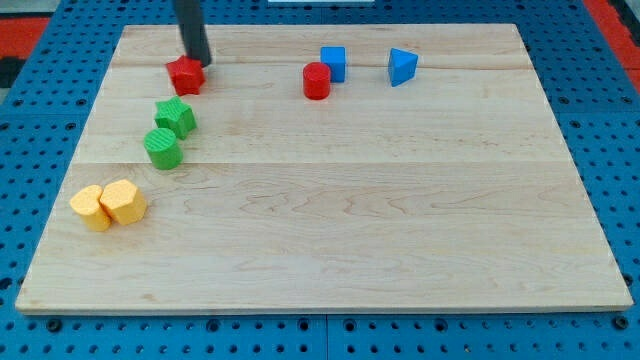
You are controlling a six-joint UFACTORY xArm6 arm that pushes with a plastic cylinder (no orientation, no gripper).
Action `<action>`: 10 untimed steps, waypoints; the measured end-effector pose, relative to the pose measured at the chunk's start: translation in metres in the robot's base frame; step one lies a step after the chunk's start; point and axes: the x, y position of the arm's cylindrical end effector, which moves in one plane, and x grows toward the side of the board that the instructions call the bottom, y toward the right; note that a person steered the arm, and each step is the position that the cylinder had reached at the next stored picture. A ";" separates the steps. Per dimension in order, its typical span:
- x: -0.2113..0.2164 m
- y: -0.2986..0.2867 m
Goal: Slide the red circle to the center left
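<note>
The small red circle block (317, 81) on the wooden bench (330, 210) looks light and rigid, probably sliding easily when pushed on its right side. There is no hand; my tip (198, 61) sits far left, touching the red star-like block (186, 75).

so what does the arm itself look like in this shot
Only a straight dark rod shows, nearly black and smooth, entering from the view's top. No cables or markings are visible. My tip is blunt, at the upper edge of the red star-like block.
</note>
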 end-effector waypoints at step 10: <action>0.041 0.177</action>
